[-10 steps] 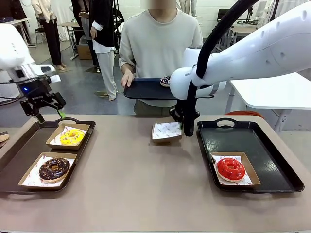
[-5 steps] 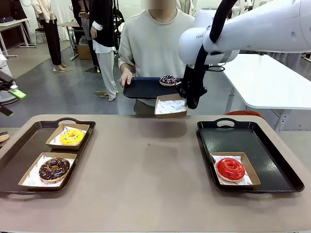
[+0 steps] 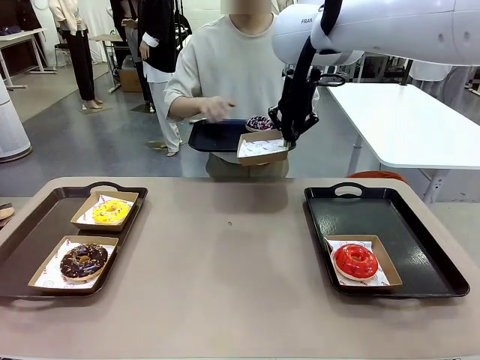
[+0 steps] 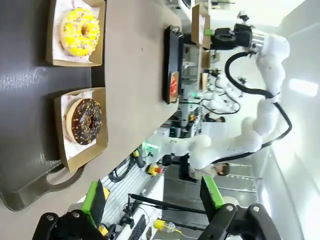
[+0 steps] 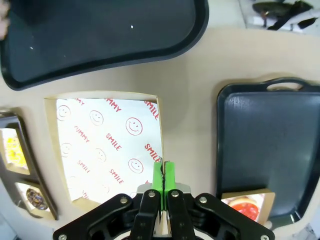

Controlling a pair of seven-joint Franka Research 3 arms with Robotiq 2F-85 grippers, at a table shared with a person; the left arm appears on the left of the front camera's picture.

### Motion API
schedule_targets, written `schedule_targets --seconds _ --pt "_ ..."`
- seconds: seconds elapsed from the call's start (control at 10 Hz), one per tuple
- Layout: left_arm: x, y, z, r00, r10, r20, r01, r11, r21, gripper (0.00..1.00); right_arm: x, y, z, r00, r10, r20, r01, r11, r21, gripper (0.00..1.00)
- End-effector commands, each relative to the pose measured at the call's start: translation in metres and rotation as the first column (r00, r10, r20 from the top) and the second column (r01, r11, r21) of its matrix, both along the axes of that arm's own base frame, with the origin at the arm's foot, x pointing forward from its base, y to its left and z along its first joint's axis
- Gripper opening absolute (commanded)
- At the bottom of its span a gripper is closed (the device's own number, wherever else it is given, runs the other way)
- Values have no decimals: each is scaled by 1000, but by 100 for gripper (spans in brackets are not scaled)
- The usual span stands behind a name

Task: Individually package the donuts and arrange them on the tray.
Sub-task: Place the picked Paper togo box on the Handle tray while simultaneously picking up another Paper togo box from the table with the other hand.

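My right gripper (image 3: pixel 287 139) is shut on the edge of an empty paper-lined box (image 3: pixel 262 147) and holds it in the air beside the black tray (image 3: pixel 214 138) in the person's hands. The dark purple donut (image 3: pixel 259 122) lies on that tray, and the person's hand (image 3: pixel 218 109) hovers above it. In the right wrist view the gripper (image 5: pixel 163 172) pinches the box (image 5: pixel 107 145) at its rim. The yellow donut (image 3: pixel 111 211) and chocolate donut (image 3: pixel 83 260) sit boxed on the left tray (image 3: pixel 30 225). The red donut (image 3: pixel 355 260) sits boxed on the right tray (image 3: pixel 420 232). My left gripper (image 4: pixel 152 195) is open, high above the left tray.
The tan tabletop (image 3: pixel 225 262) lies bare between the two trays. A white table (image 3: pixel 412 120) stands behind at the right. People stand far back at the left.
My right arm lifted the empty box off the table and carried it up toward the person's tray. The person's hand rose from the tray's edge. My left arm withdrew out of the front view.
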State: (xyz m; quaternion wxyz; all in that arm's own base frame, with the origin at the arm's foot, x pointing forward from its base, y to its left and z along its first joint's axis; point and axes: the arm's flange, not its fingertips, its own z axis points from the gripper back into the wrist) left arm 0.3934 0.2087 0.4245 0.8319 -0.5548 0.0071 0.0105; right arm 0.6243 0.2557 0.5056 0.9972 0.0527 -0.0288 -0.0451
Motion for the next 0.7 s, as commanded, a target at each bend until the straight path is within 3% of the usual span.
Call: schedule_targets --seconds 0.0,0.4,0.6 --pt "6 17 -5 1000 19 -9 -20 997 -80 100 14 6 0 1000 13 -28 -12 1000 10 0" --pt "-2 23 -19 998 22 -54 -26 997 -70 100 17 5 -4 999 9 -50 -9 1000 5 0" --pt "-2 23 -19 998 22 -54 -26 997 -70 100 10 3 -8 1000 2 -26 -2 1000 -3 0"
